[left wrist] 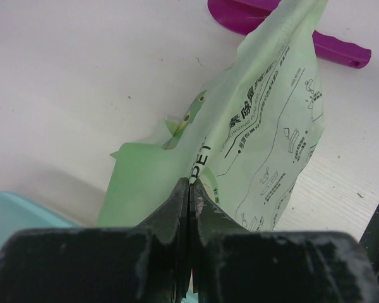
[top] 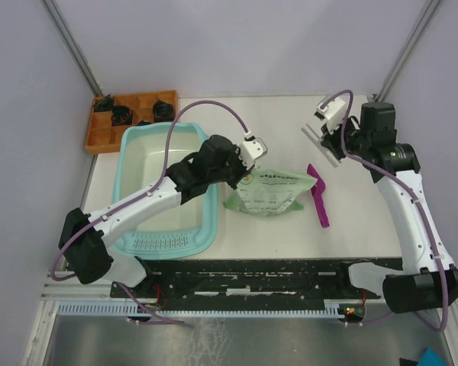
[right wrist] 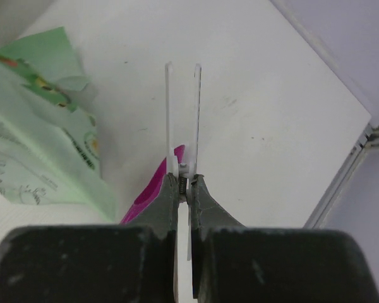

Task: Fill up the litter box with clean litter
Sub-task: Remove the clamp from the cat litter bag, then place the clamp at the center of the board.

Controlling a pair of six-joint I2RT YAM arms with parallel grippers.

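The light teal litter box (top: 124, 191) stands at the left with a bare whitish floor; its corner shows in the left wrist view (left wrist: 12, 211). No litter granules show. The light green printed bag (top: 271, 192) lies right of the box. My left gripper (top: 246, 169) is shut on the bag's upper edge (left wrist: 265, 126), jaws (left wrist: 189, 186) pinched tight on the film. My right gripper (top: 342, 141) hovers at the back right, shut on a white clip (top: 320, 145), whose two thin arms stick out ahead (right wrist: 182, 113).
A magenta scoop (top: 318, 197) lies right of the bag; it also shows in the left wrist view (left wrist: 341, 50) and the right wrist view (right wrist: 153, 189). An orange compartmented tray (top: 99, 137) with black parts sits behind the box. The table's right edge (right wrist: 341, 183) is close.
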